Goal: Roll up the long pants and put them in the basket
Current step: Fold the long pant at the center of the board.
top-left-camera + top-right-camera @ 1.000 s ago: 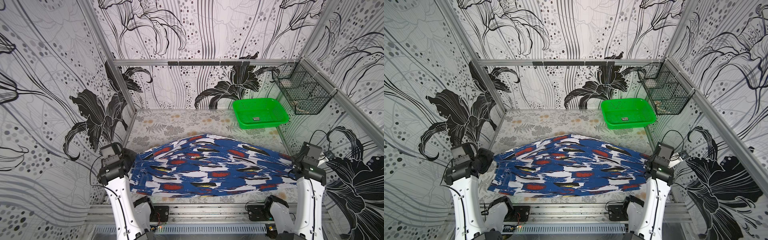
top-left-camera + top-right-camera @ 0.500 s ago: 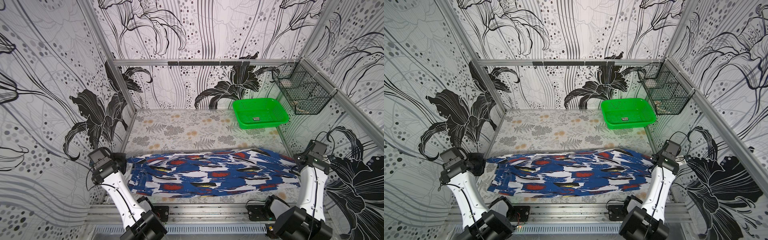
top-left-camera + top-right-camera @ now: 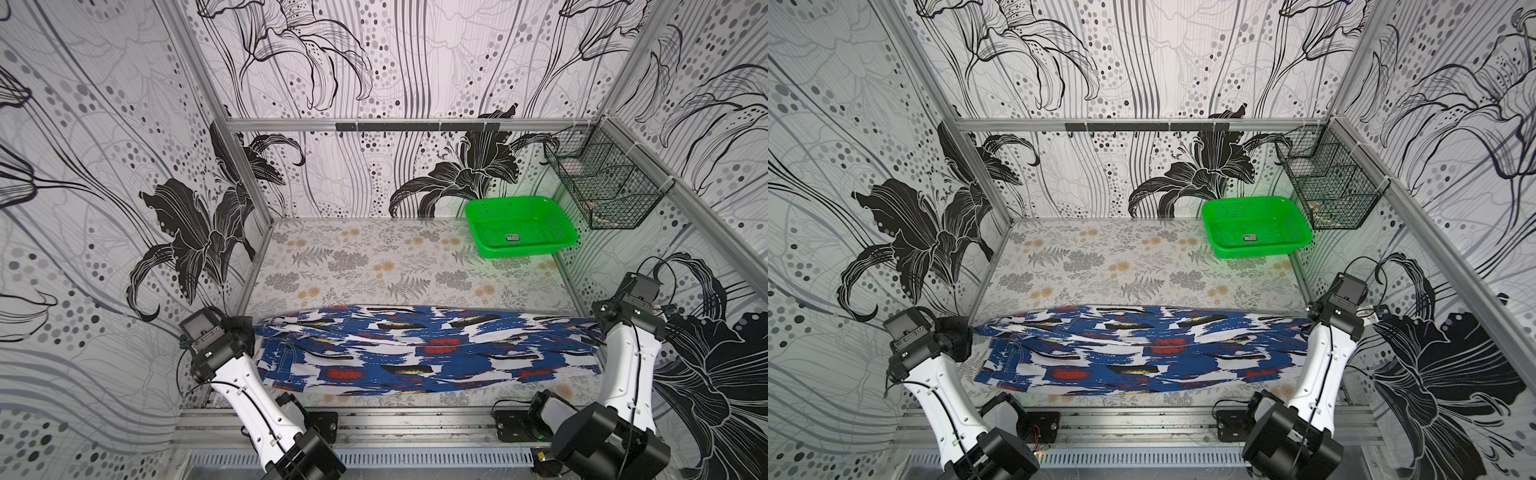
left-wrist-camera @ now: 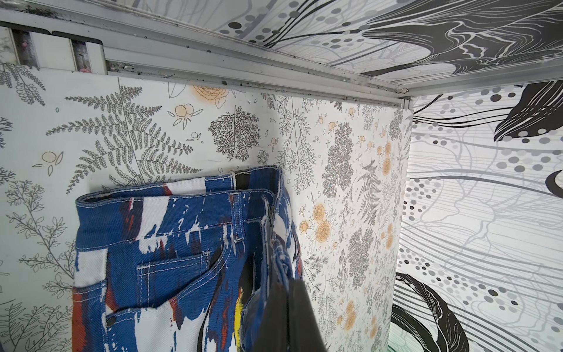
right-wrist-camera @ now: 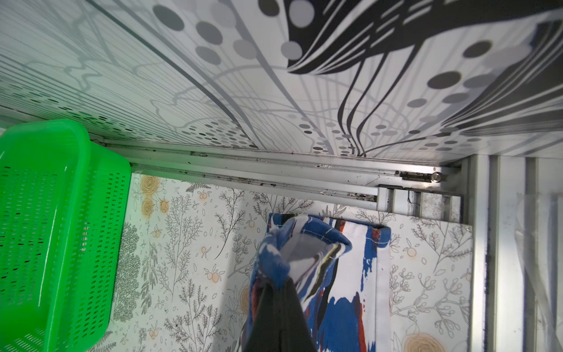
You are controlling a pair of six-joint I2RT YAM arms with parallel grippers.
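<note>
the long pants [image 3: 428,353] lie with their near side on the near part of the bench [image 3: 374,266] and their far side held up off it at both ends. they stretch from left to right. the waist is at the left end and the leg ends are at the right end. they look folded the long way, one leg on top of the other.

the left fingers [image 4: 289,317] are pinched tight on a bunched bit of cloth by the waist, at the far left corner of the pants. the right fingers [image 5: 278,320] are pinched tight on a leg hem at the right end. i think each end is held so the cloth is pulled straight with no lumps, because a smooth strip is easier to roll. no part is rolled yet.

past the pants the bench is bare. in the far right corner sits a green basket [image 3: 523,249] with only a small tag inside. it may be where the roll goes, but i cannot be sure. a wire basket [image 3: 602,187] hangs higher up on the right wall, out of the way.

count: one pair of pants, two sets of fingers, one green basket, one wire basket.
</note>
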